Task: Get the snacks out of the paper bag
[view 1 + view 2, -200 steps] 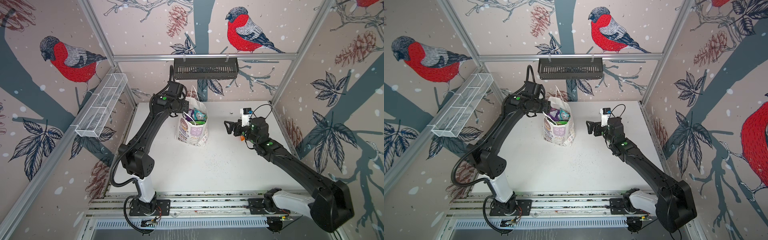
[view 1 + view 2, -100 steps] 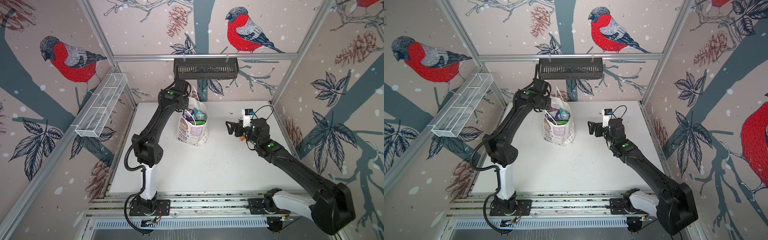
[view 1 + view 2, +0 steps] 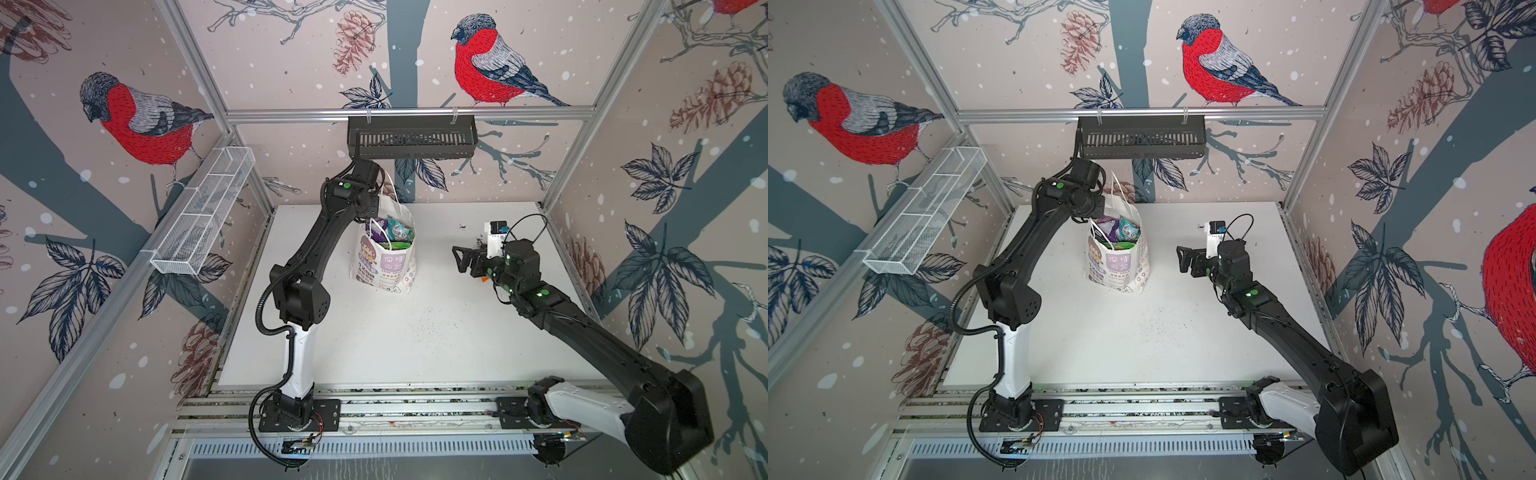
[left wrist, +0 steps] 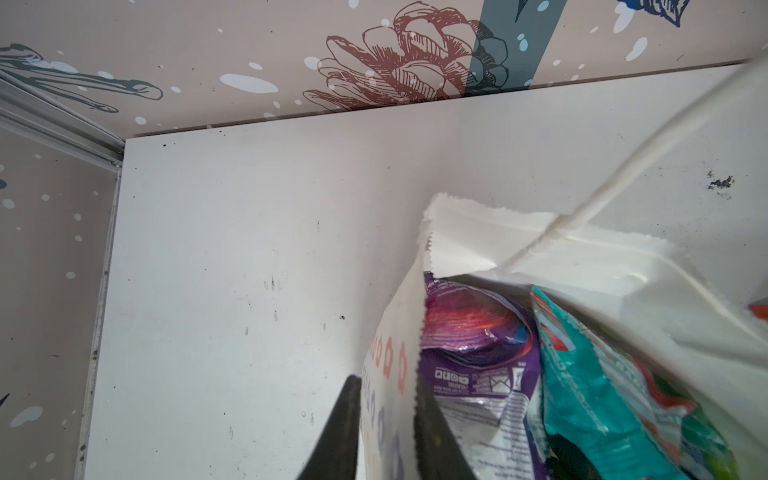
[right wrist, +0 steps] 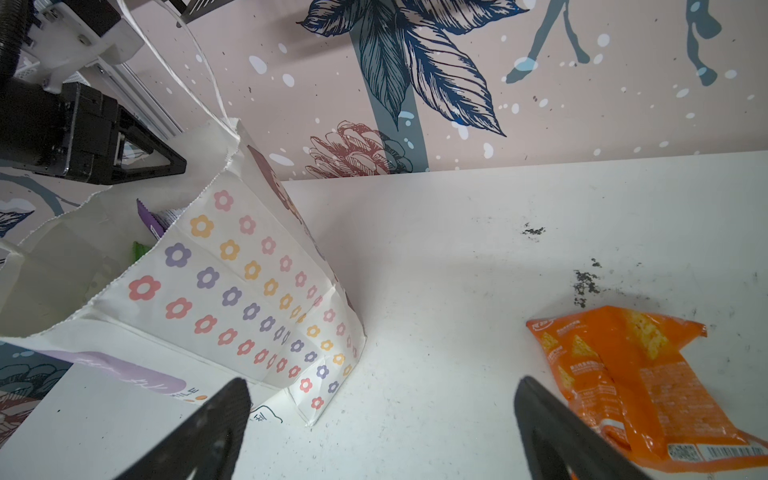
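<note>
- Table point(image 3: 415, 332): white and speckled with dark crumbs, lying below both claws.
- Bag point(image 3: 384, 266): stands upright with its mouth open. It is right at the left claw's tips and well apart from the right claw, which points towards it.
- Right claw point(image 5: 382, 382): spread wide and released, with nothing between its fingers, hanging over the table.
- Left claw point(image 4: 386, 376): its fingers stand close together astride the bag's side wall near the rim, one inside the mouth and one outside. I cannot tell whether they truly pinch the paper.
- Orange packet point(image 5: 636, 382): out of the bag, lying flat on the table just beside one right-claw finger (the one away from the bag).
- Purple packet point(image 4: 469, 345): inside the bag, just beside the left claw's inner finger.
- Teal packet point(image 4: 590, 374): inside the bag, past the purple one from the left claw.
- Cord point(image 4: 623, 166): a white handle rising at a slant from the bag's rim, beyond the left claw's tips.
</note>
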Robot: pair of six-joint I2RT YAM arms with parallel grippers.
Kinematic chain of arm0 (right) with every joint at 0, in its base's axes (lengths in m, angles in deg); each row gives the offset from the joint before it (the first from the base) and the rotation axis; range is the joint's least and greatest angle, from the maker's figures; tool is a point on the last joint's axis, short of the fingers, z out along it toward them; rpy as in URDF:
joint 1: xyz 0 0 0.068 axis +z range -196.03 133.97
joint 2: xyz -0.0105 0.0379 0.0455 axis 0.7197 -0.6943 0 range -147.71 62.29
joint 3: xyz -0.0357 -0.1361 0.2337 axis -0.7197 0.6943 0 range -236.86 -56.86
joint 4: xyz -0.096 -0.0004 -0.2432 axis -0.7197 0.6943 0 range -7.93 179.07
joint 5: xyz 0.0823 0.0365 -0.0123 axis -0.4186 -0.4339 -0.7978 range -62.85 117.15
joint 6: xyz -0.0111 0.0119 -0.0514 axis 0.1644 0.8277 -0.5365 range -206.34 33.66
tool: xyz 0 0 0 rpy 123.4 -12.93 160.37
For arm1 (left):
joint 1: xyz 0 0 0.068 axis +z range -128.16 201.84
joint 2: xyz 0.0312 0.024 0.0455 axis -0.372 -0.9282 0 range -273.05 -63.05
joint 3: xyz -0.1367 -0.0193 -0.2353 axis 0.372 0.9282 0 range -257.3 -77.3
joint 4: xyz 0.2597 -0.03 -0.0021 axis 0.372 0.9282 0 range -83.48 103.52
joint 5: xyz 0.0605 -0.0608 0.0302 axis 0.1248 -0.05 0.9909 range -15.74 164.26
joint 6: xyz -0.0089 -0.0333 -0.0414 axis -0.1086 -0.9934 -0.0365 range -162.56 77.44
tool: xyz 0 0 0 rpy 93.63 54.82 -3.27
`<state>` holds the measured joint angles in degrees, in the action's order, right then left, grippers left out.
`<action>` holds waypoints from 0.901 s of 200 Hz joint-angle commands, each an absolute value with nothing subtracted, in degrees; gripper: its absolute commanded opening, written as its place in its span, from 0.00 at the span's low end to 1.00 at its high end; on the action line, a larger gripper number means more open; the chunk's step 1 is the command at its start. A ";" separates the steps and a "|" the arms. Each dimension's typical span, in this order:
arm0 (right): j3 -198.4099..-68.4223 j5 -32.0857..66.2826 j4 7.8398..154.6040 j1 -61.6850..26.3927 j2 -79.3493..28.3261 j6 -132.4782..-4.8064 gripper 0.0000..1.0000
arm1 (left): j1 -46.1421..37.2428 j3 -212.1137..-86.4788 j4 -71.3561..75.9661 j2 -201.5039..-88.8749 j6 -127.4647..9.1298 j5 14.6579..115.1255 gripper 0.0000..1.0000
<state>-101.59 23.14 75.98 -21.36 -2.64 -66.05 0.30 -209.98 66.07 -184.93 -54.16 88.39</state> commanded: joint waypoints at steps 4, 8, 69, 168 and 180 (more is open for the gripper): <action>-101.51 23.71 75.21 -21.45 -2.16 -65.77 1.00 | 0.39 -210.67 67.26 -185.80 -53.66 89.32 0.20; -101.47 23.80 75.22 -21.47 -2.10 -65.78 1.00 | 0.39 -210.72 67.26 -185.89 -53.50 89.23 0.18; -100.47 24.80 75.40 -21.79 -0.88 -65.60 1.00 | 0.38 -213.09 67.88 -188.25 -53.27 90.65 0.00; -99.58 25.15 75.22 -22.45 -0.20 -65.25 1.00 | 0.39 -213.36 66.30 -186.98 -52.17 91.63 0.00; -99.48 25.21 75.13 -22.55 -0.21 -65.18 1.00 | 0.39 -213.44 66.05 -186.81 -51.97 91.71 0.00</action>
